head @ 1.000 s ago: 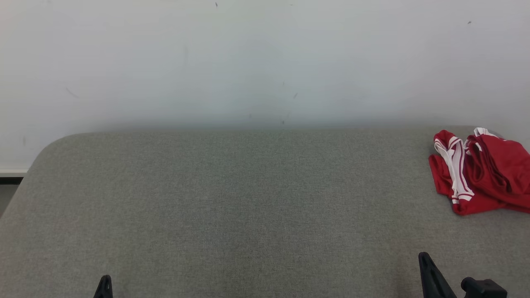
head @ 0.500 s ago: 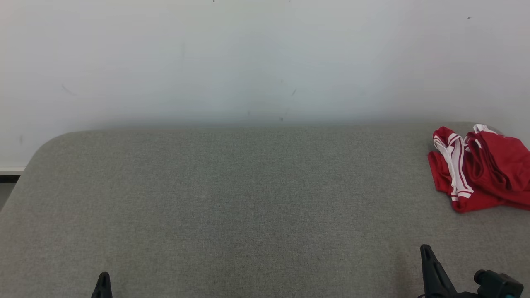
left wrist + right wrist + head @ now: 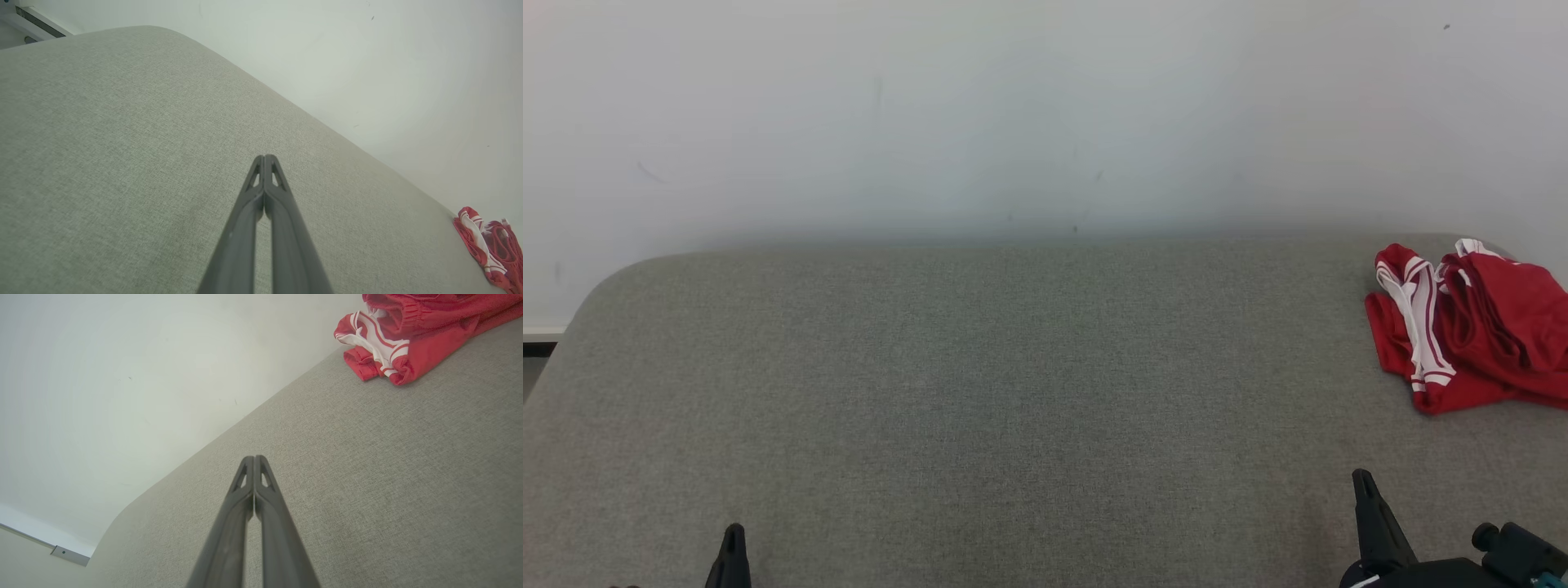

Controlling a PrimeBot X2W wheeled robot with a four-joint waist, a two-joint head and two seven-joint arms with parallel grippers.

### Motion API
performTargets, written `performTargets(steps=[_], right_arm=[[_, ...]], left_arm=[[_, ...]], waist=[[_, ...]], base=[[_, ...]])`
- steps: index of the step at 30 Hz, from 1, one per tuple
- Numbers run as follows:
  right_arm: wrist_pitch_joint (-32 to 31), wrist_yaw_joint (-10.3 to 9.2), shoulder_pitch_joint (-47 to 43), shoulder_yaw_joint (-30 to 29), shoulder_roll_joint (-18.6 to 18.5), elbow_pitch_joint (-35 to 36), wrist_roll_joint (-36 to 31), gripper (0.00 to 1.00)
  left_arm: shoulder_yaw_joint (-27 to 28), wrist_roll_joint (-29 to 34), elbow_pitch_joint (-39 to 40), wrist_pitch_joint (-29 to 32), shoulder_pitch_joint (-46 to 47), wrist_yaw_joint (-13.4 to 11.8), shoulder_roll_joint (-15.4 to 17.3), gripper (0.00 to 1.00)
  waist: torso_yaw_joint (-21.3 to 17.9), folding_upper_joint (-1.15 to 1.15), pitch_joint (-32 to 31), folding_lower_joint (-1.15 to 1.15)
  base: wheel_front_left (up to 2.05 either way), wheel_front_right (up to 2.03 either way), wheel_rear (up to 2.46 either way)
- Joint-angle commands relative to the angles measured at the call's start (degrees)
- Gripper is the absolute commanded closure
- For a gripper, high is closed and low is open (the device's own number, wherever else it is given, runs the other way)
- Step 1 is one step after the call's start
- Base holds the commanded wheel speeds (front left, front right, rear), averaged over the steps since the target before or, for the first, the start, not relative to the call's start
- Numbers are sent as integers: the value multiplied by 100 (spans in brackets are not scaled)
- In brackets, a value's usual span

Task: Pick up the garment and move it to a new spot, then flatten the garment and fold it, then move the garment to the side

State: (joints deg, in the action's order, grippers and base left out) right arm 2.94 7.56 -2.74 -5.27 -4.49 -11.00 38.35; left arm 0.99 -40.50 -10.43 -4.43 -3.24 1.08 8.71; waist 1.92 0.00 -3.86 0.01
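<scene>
A: Since the garment lies bunched at the far right of the tabletop, close to the wall, where do we take the job to stand?

B: We cannot settle it. A red heap with white stripes, doubled over loosely, fits a garment waiting to be fetched. It also fits one folded roughly and set aside.

A: And our arms?

B: The right jaws sit at the near right, well short of the cloth. The left jaws sit at the near left, far from it. Both pairs are pressed together, holding nothing.

A: So how do we handle this well?

B: If a grasp is due, we judge the right arm the better placed. Its jaws would need to part before reaching the cloth and bite an outer fold rather than the whole heap, since such fabric likely slips and drags. If the garment is done with, we keep both arms low and clear of it.

A: Any label or writing?

B: None that we can read. The stripes look like plain trim, and the wall bears only small dark specks.
</scene>
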Motion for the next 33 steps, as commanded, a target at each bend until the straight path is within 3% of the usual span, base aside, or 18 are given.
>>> performTargets(steps=[1,33], right_arm=[[-46,-4,157,-19,7,52,241,100],[-451,-7,507,-72,79,-104,2559,100]], left_arm=[[59,-249,35,35,167,49,-2,100],[287,-2464,-139,512,542,317,-263,100]], waist=[[-4,0,7,-1],[-70,0,146,-1]], base=[[0,0,0],[0,0,0]])
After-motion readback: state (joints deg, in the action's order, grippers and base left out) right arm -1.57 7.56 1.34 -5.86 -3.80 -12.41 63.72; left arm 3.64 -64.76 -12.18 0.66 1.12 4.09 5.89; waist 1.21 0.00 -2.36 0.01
